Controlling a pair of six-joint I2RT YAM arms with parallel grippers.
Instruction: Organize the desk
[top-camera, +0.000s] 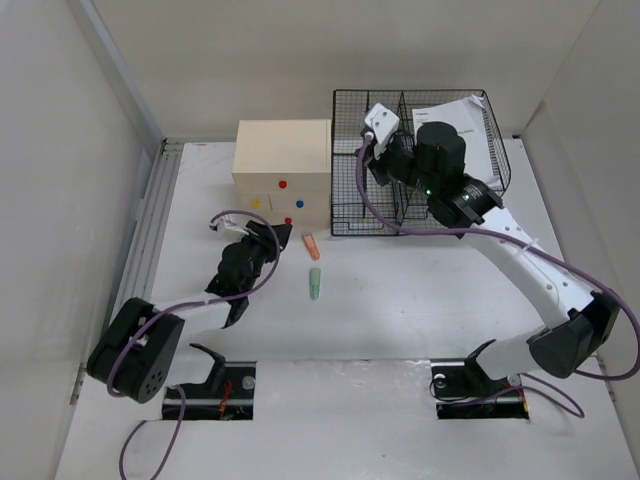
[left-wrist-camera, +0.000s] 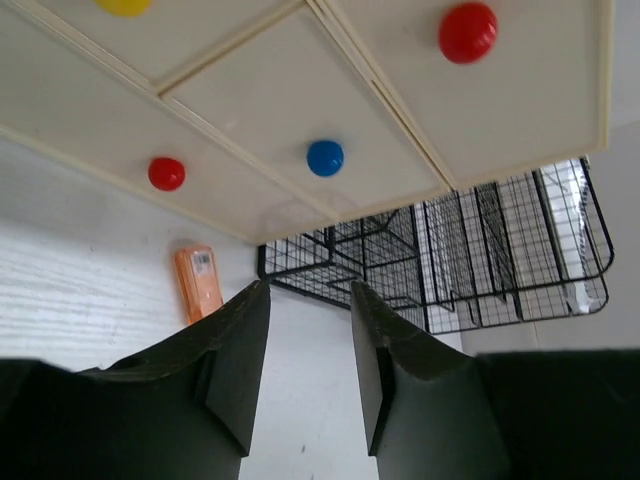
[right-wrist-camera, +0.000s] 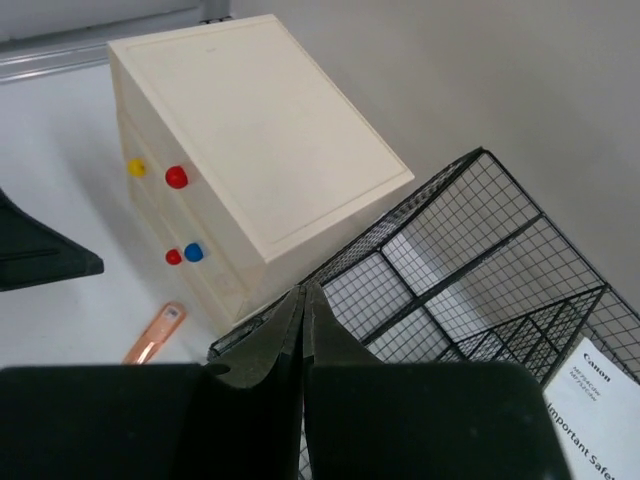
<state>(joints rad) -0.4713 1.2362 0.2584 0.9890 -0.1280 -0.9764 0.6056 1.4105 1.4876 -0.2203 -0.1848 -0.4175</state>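
Note:
The white desk (top-camera: 400, 320) carries a cream drawer box (top-camera: 282, 170) with coloured knobs and a black wire rack (top-camera: 420, 160) at the back. An orange marker-like item (top-camera: 310, 245) and a pale green one (top-camera: 316, 284) lie in front of the box. My left gripper (top-camera: 268, 240) hovers low just left of the orange item (left-wrist-camera: 198, 282), pointing at the box front (left-wrist-camera: 300, 90). It (left-wrist-camera: 308, 290) is open, with only bare desk between the fingers. My right gripper (right-wrist-camera: 304, 290) is shut on nothing above the rack's left compartments (right-wrist-camera: 470, 260).
A printed booklet (top-camera: 460, 115) lies in the rack's right section. A ribbed metal rail (top-camera: 150, 230) runs along the desk's left edge, and walls close in on the left and back. Both arm bases sit at the near edge.

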